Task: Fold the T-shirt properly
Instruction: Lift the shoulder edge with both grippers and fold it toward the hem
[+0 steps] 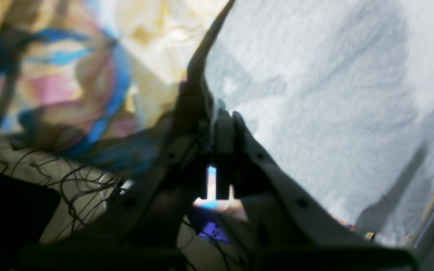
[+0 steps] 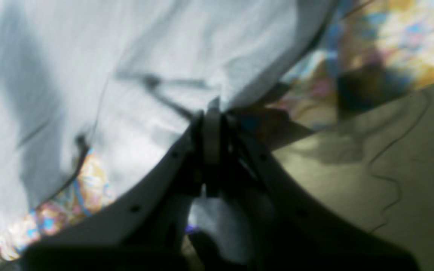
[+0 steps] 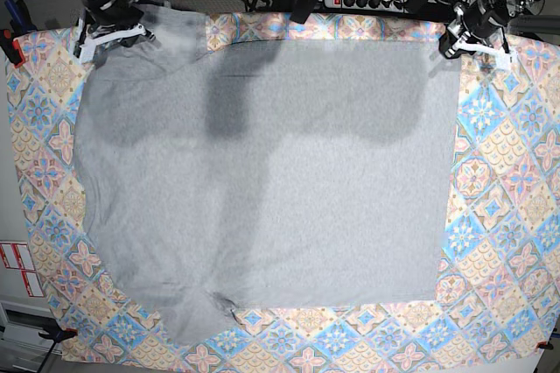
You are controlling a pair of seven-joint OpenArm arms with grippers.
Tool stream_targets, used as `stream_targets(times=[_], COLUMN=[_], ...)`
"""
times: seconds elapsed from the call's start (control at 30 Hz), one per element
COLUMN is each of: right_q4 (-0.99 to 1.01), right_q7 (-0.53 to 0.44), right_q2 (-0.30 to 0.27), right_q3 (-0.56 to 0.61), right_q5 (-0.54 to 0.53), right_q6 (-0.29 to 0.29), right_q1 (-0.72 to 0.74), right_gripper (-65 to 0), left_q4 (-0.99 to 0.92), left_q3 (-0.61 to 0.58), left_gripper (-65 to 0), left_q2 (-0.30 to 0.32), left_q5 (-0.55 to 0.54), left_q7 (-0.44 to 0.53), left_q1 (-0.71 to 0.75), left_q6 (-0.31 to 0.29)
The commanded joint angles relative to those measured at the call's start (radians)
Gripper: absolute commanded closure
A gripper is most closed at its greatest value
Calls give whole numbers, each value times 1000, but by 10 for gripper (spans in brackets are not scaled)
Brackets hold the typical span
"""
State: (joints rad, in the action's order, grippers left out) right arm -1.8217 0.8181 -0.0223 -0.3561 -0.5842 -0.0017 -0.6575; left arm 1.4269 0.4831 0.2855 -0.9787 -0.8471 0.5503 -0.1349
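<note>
Here T-shirt (image 3: 262,180) corners sit pinched in both grippers

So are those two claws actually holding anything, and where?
Yes. Both are shut on the grey T-shirt: the left gripper pinches its far corner on one side, the right gripper the far corner on the other, along the table's back edge.

Grey T-shirt (image 3: 262,180) flat on patterned tablecloth (image 3: 503,215)

No legible text anywhere; red-and-white labels (image 3: 17,268) at table's left edge perhaps printed, too small to read; T-shirt (image 3: 262,180) lying plain side up
</note>
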Motion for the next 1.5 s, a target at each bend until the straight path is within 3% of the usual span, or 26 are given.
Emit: stream_targets(times=[0.0,0.27,0.8,1.17,1.47], right_q4=[-20,-20,10,178,343], right_q7=[-10,-10,-4,-10,-12], right_q2=[-6,-6,-6,-6,-28], right_q3=[-10,-16,-13,-13,-19], right_q5=[-9,-9,-9,-6,-4], right_q6=[6,6,6,6,7], right_q1=[-6,78,414,608,764], right_gripper=[0,0,0,0,0], left_q4=[-1,1,1,-1,-7], left_q3=[6,1,-2,-56,-83], left_gripper=[0,0,0,0,0], left_q2=[11,11,4,8,-35], left_q5=[54,56,59,63,254], left_q7=[-22,55,53,59,59], left_q1=[20,-20,-243,-401,-579], left_q6=[36,24,25,25,25])
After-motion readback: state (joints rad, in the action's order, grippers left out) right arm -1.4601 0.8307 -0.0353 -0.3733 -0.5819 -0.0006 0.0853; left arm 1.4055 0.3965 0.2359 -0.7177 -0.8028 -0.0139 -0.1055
